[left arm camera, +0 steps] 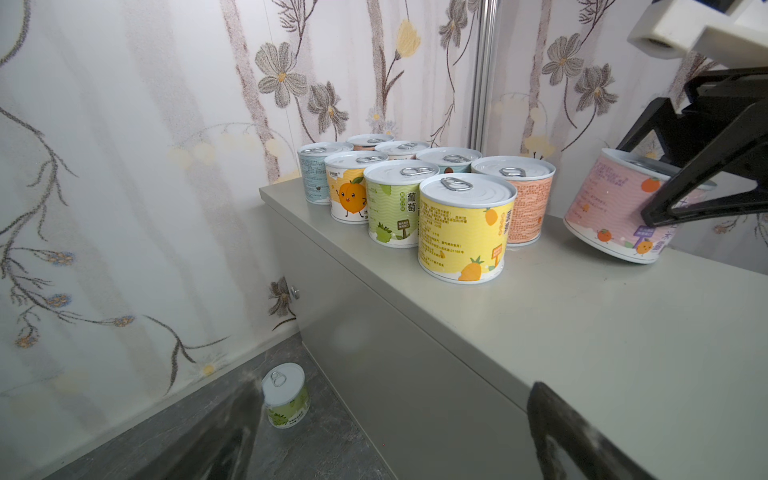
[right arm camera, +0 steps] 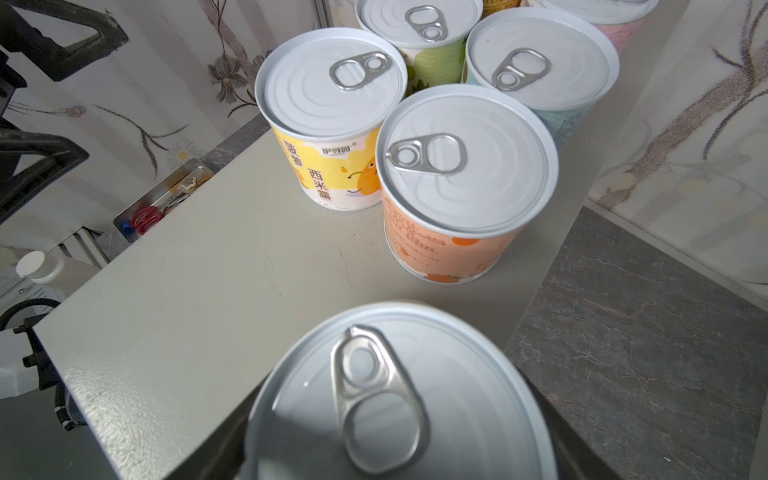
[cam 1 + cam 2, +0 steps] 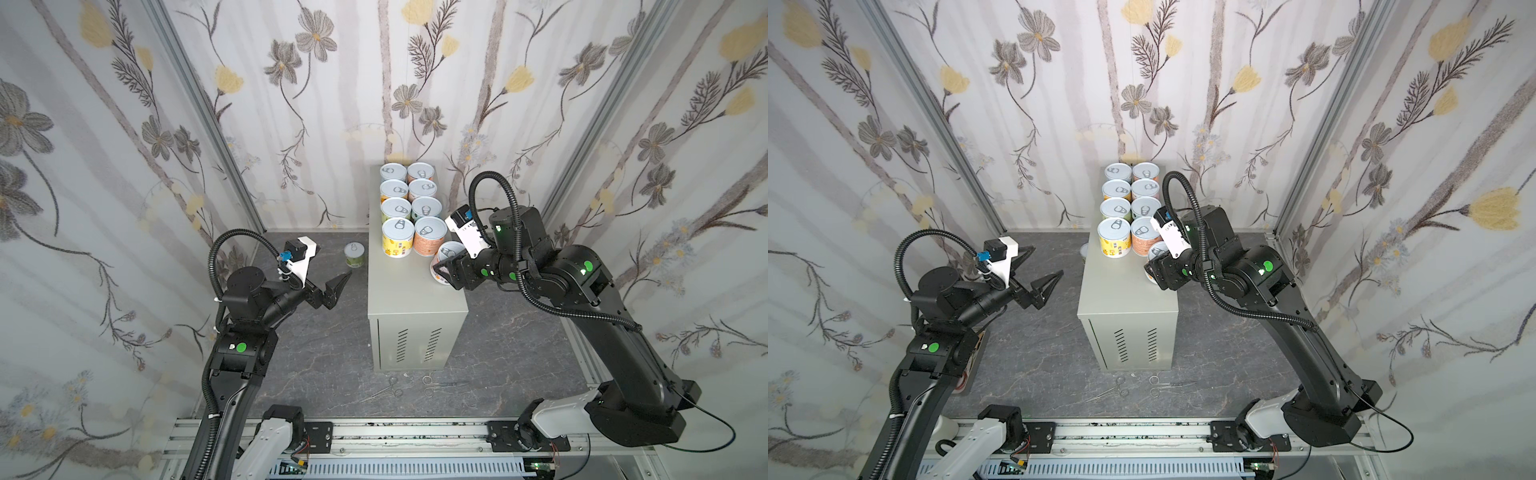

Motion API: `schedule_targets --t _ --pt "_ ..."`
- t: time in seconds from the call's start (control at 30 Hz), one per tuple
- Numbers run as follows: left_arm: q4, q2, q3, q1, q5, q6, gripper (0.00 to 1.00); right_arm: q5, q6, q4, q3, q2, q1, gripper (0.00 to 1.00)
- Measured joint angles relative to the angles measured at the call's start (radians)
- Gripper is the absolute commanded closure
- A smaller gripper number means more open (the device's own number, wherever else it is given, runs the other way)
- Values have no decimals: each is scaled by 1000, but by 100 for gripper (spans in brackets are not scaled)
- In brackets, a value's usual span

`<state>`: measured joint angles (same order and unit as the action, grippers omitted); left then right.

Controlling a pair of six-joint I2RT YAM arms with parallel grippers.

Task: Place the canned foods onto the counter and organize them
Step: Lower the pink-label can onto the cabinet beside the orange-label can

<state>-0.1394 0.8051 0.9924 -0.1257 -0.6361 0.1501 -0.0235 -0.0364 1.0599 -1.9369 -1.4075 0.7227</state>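
The tall light-grey metal worktop (image 3: 409,299) has eight round tins with silver lids and bright paper labels (image 3: 397,208) standing in two rows at its back. Left of the worktop, the left end effector (image 3: 341,291) hangs wide open and holds nothing. At the worktop's right edge, the right end effector (image 3: 445,266) grips a pink tin (image 3: 451,250), tilted, just in front of the rows. A small green tin (image 3: 354,253) stands on the dark marbled floor (image 3: 316,357), left of the worktop.

Each can (image 1: 465,228) w/ shiny metal lid & matt paper label; counter (image 1: 582,332) matt painted metal.
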Motion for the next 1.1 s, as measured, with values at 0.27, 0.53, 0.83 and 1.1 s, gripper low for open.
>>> schedule_targets --t 0.27,0.53,0.83,1.1 --pt "2 17 0 -2 -14 -13 0 -4 0 -39 24 4 8 33" --pt "2 23 0 -5 -22 -19 0 -5 0 -89 72 28 8 29" --pt "2 42 6 -9 -24 -19 0 -8 -8 -144 118 49 9 27" --pt "2 52 11 -12 -29 -20 0 -12 -12 -173 145 64 9 25"
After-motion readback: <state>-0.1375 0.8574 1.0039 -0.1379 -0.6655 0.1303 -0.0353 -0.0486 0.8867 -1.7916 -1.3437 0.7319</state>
